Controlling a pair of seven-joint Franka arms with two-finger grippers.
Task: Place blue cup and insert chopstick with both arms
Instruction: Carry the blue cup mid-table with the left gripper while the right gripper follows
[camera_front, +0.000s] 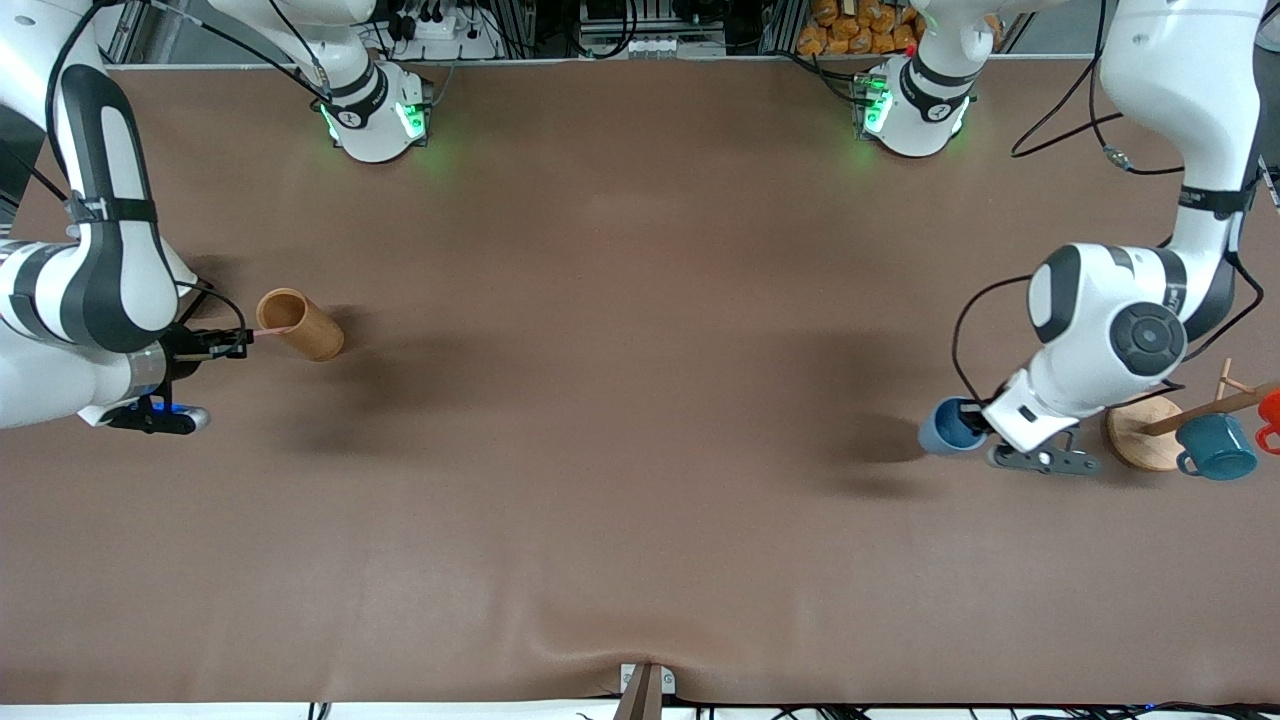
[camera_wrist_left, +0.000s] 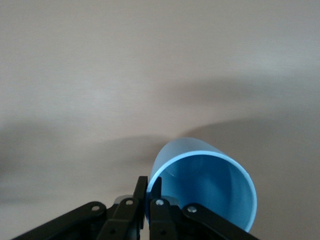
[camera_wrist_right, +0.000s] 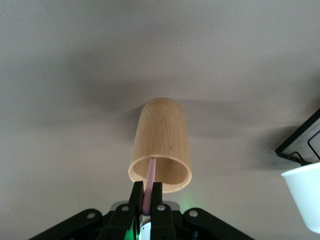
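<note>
The blue cup (camera_front: 948, 426) is at the left arm's end of the table, tilted, its mouth showing. My left gripper (camera_front: 978, 424) is shut on its rim; in the left wrist view the fingers (camera_wrist_left: 141, 187) pinch the cup's wall (camera_wrist_left: 210, 190), one inside and one outside. My right gripper (camera_front: 228, 345) is shut on the thin pink chopstick (camera_front: 262, 331) beside a brown wooden cylinder (camera_front: 300, 323). In the right wrist view the chopstick (camera_wrist_right: 150, 177) runs from the gripper (camera_wrist_right: 148, 196) into the cylinder's (camera_wrist_right: 161, 145) mouth.
A teal mug with a handle (camera_front: 1215, 447) hangs on a wooden rack with a round base (camera_front: 1138, 436), next to a red thing (camera_front: 1270, 415) at the view's edge. The right wrist view shows a white bowl (camera_wrist_right: 305, 192) and a black frame (camera_wrist_right: 300, 145).
</note>
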